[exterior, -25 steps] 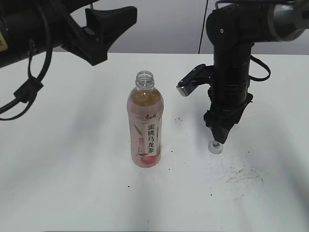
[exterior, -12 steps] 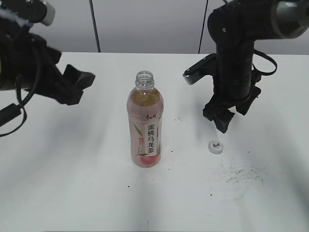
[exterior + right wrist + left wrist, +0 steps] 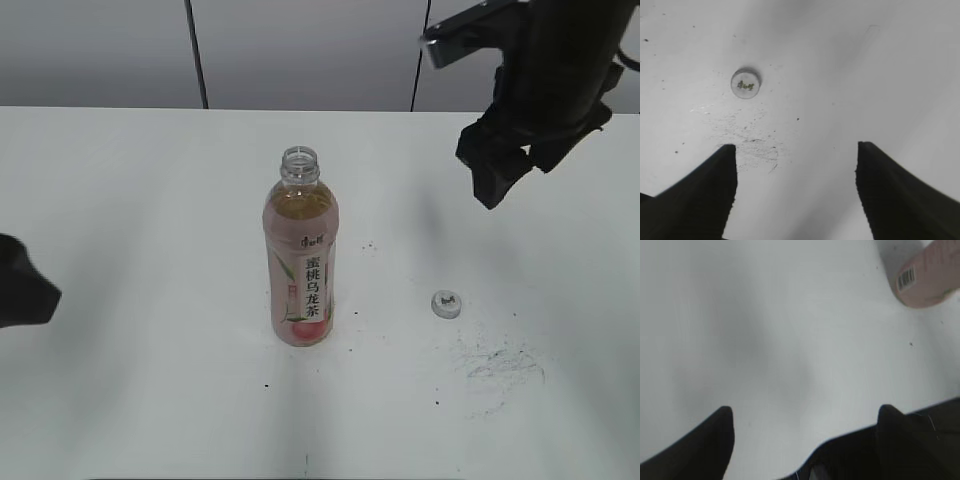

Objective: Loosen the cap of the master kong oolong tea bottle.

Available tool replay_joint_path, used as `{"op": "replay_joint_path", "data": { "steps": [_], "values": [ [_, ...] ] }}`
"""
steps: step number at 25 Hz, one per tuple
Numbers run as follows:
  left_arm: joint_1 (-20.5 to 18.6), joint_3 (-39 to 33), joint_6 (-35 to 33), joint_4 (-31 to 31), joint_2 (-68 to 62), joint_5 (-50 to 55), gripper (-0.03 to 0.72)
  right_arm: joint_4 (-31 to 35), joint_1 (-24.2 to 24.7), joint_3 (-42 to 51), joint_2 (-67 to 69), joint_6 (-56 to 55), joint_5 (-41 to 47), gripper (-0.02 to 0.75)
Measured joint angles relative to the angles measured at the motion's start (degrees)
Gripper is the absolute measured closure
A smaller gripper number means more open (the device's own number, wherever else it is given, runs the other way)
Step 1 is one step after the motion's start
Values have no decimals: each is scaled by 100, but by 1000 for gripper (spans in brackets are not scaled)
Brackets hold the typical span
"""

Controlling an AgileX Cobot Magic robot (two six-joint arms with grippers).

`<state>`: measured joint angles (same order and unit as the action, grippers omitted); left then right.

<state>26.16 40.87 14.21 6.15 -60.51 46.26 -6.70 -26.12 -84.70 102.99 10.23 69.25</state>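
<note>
The master kong oolong tea bottle [image 3: 301,265] stands upright on the white table with its neck open, no cap on it. Its pink base shows at the top right of the left wrist view [image 3: 927,277]. The cap [image 3: 446,303] lies flat on the table to the right of the bottle; it also shows in the right wrist view [image 3: 745,83]. My right gripper [image 3: 497,175] hangs high above the table, up and to the right of the cap, open and empty [image 3: 795,165]. My left gripper [image 3: 805,422] is open and empty; only a dark part of it [image 3: 22,282] shows at the left edge.
Grey scuff marks [image 3: 500,362] lie on the table [image 3: 150,200] just below and right of the cap. A grey wall with dark vertical seams stands behind the table.
My right gripper has let go of the cap on the table and risen up and to the right. My left arm has pulled back down to the left edge.
</note>
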Motion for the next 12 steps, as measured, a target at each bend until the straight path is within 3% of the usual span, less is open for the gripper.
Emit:
{"op": "replay_joint_path", "data": {
  "steps": [7, 12],
  "values": [
    [0, -1, -1192, -199, 1813, 1394, 178, 631, 0, 934, -1398, -5, 12, 182],
    [1, -219, -1361, -235, 3149, 1588, 196, 767, 0, 2178, -2435, -5, 12, 182]
  ]
}}
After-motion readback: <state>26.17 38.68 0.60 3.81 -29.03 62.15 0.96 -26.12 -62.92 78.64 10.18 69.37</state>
